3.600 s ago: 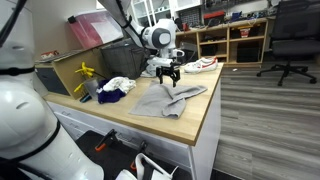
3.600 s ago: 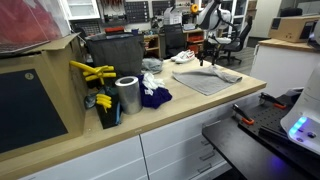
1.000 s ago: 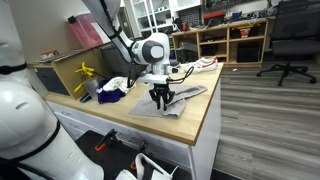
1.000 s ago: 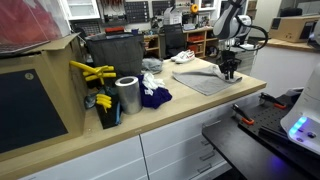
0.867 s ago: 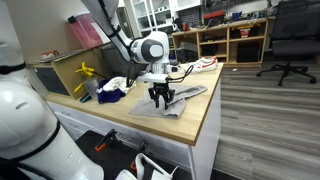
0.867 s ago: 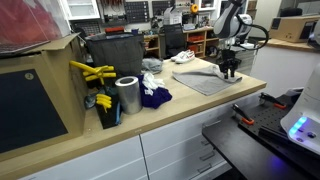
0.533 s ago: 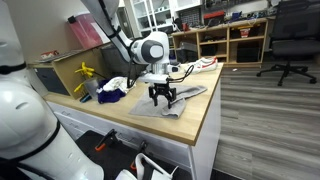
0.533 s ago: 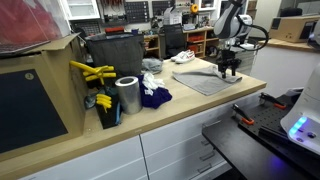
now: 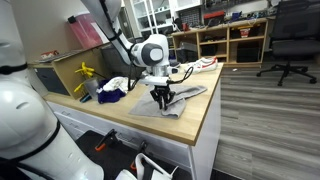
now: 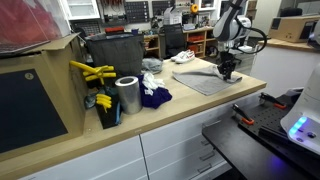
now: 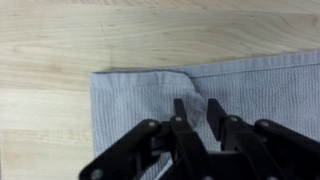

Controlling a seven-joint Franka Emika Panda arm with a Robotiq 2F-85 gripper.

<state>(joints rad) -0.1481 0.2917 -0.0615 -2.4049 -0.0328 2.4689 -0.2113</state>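
Robotics lab, parts shelves [image 9: 225, 40], office chair [image 9: 290, 38], wood workbench [image 9: 200, 115]

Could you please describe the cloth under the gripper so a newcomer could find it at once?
Find the long wooden countertop; toward its free end lies the grey towel, the gripper closing on it. Unlike the bunched dark blue cloth and white cloth beside it, it is spread out nearly flat.

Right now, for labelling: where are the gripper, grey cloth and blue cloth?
gripper [image 11: 197, 106], wrist view, between its fingertips.
grey cloth [image 9: 145, 106], an exterior view, flat bare part.
blue cloth [image 10: 155, 97], an exterior view, middle.
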